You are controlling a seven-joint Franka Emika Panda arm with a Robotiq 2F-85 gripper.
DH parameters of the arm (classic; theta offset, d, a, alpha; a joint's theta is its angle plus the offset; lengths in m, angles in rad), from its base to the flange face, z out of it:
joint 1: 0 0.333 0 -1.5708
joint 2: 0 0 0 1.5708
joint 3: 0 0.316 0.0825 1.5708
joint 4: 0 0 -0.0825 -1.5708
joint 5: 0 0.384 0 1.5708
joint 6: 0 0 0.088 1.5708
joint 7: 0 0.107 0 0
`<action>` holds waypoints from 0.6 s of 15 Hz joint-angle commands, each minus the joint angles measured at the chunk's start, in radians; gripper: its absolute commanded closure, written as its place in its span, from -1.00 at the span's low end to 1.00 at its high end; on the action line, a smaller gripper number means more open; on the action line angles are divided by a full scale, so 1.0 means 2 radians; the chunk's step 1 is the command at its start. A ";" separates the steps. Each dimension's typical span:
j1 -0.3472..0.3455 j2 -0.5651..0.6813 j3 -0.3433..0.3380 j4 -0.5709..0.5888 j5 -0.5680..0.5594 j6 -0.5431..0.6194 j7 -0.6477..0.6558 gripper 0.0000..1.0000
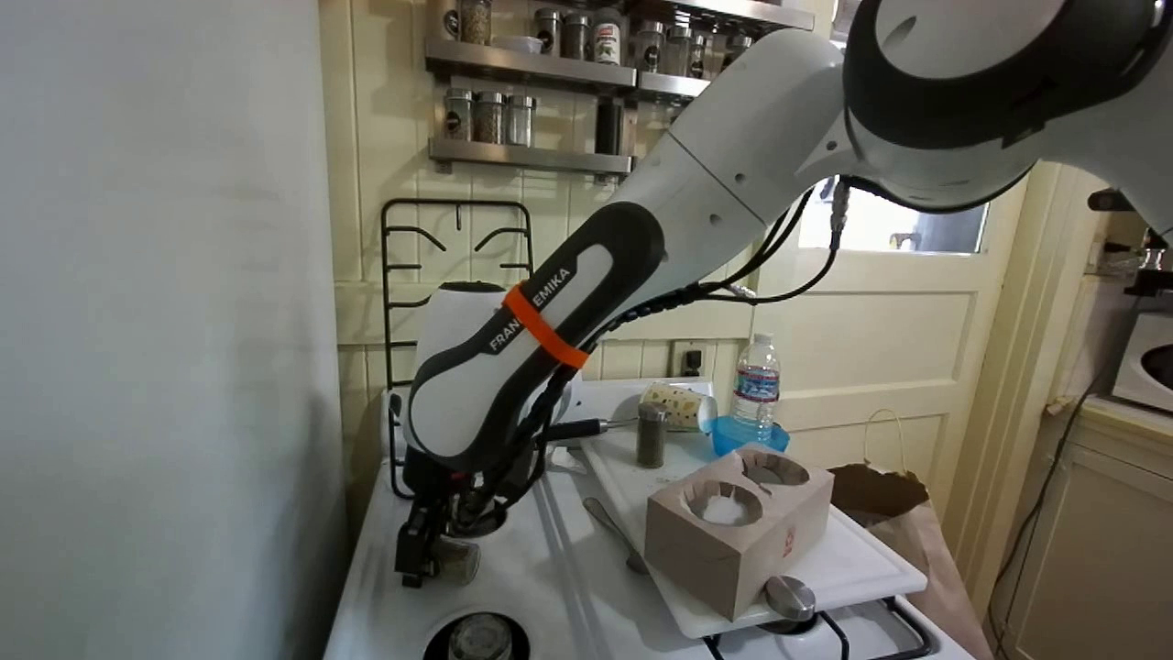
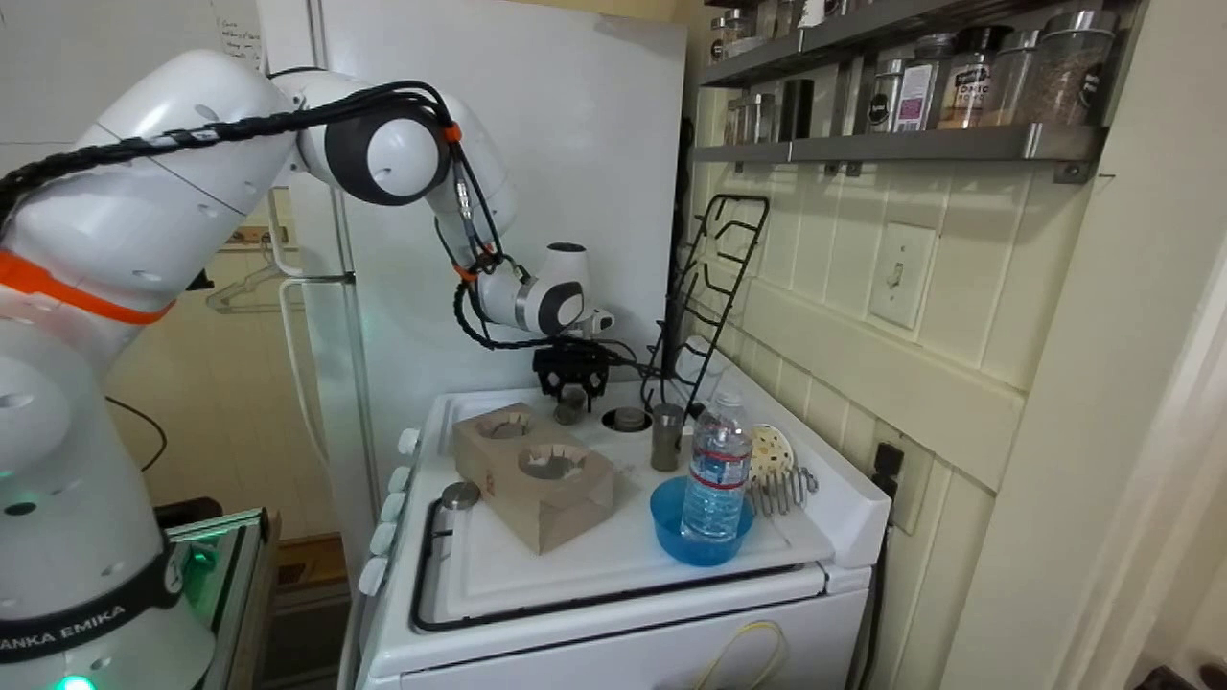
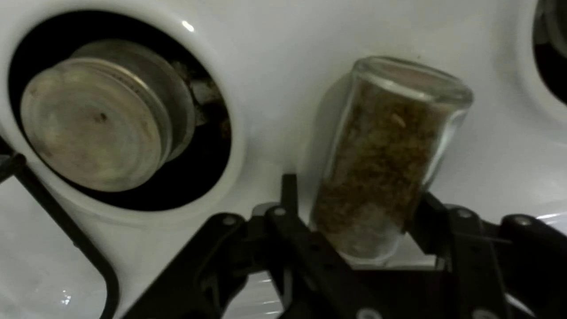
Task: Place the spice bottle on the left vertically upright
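Note:
A glass spice bottle [image 3: 385, 155] with brown contents lies on its side on the white stove top. It also shows in both exterior views [image 1: 458, 560] [image 2: 570, 406]. My gripper [image 3: 358, 206] is open around the bottle's near end, low over the stove. The right finger is against or very close to the bottle; a gap shows beside the left fingertip. In both exterior views the gripper [image 1: 420, 550] [image 2: 572, 385] is at the bottle. Another spice bottle [image 1: 652, 438] stands upright on the white board; it also shows in an exterior view [image 2: 666, 439].
A burner [image 3: 106, 119] is beside the bottle, and another [image 1: 481, 636] is nearer the stove front. A cardboard holder [image 1: 733, 527] and spoon [image 1: 616, 534] lie to the side. A blue bowl [image 2: 705, 548] holds a water bottle [image 2: 717, 474]. A black grate [image 2: 724, 287] leans on the wall.

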 commanded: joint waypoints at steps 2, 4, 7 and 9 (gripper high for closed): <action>0.015 0.002 -0.011 0.014 -0.007 -0.003 0.000 0.52; 0.020 -0.020 -0.019 -0.002 -0.017 0.016 0.008 0.52; 0.000 -0.053 -0.011 -0.043 -0.009 0.105 0.007 0.52; -0.025 -0.065 0.008 -0.071 0.007 0.180 0.001 0.52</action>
